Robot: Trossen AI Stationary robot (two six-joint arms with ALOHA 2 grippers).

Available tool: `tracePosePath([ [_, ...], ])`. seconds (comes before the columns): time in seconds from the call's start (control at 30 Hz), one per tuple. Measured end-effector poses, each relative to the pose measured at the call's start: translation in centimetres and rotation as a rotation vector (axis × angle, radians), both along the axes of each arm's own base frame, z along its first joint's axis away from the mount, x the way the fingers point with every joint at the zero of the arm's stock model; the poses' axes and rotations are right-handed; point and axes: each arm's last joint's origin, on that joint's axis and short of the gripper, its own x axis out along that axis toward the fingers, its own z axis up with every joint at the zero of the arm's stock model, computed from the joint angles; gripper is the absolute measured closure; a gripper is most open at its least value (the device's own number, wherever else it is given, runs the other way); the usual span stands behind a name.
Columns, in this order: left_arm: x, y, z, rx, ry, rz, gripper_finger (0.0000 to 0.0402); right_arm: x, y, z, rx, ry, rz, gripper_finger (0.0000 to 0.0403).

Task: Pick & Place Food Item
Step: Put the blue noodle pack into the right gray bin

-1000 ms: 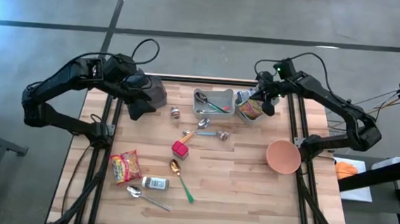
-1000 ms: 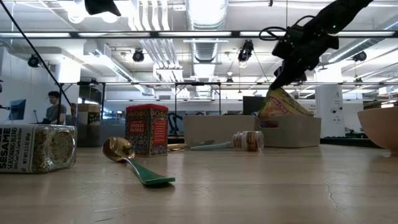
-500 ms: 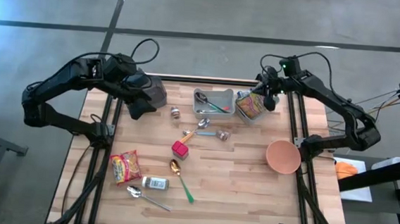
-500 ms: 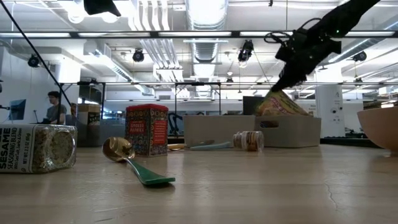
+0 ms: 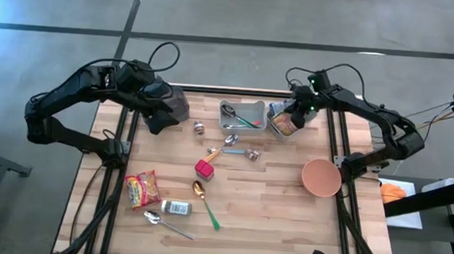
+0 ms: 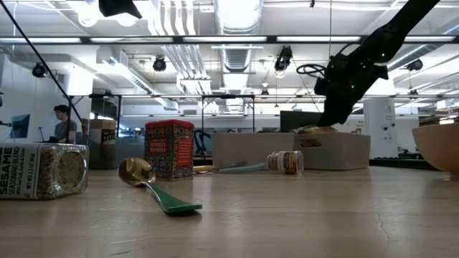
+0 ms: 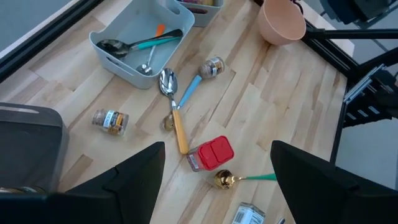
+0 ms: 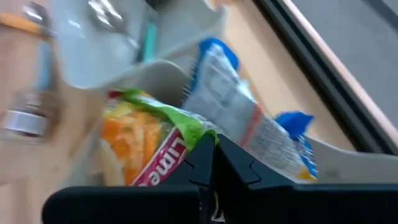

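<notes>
A wooden table [image 5: 286,203] seen from above, its near-right stretch bare and open. At the back edge sit two grey bins side by side; the left bin [image 5: 242,114] holds spoons, the right bin [image 5: 273,130] holds food packets. The right arm reaches in from the right, bent down over the right bin. Its right gripper [image 5: 295,116] has its jaws pressed together on the top edge of a snack bag [image 8: 146,149], green and orange with red lettering, lying low inside that bin beside a blue-and-white packet [image 8: 239,118]. The left gripper [image 5: 157,114] waits over the table's back-left corner, jaws apart, empty.
</notes>
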Motion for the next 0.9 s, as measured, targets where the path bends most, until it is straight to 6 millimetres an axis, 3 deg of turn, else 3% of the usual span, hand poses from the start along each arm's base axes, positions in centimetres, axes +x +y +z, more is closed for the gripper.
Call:
tracePosePath([
  [0.33,0.0,0.0,0.0,0.002,0.001,0.002,0.0105,0.5,-0.5,1.6,-0.039,0.004,-0.059,0.0395],
  [0.7,0.0,0.0,0.0,0.004,0.002,-0.001,0.0105,0.5,-0.4,1.4,0.038,-0.020,-0.098,0.0392],
  [0.9,0.0,0.0,0.0,0.004,0.002,-0.001,0.0105,0.6,-0.4,1.4,0.068,-0.042,-0.097,0.0338],
])
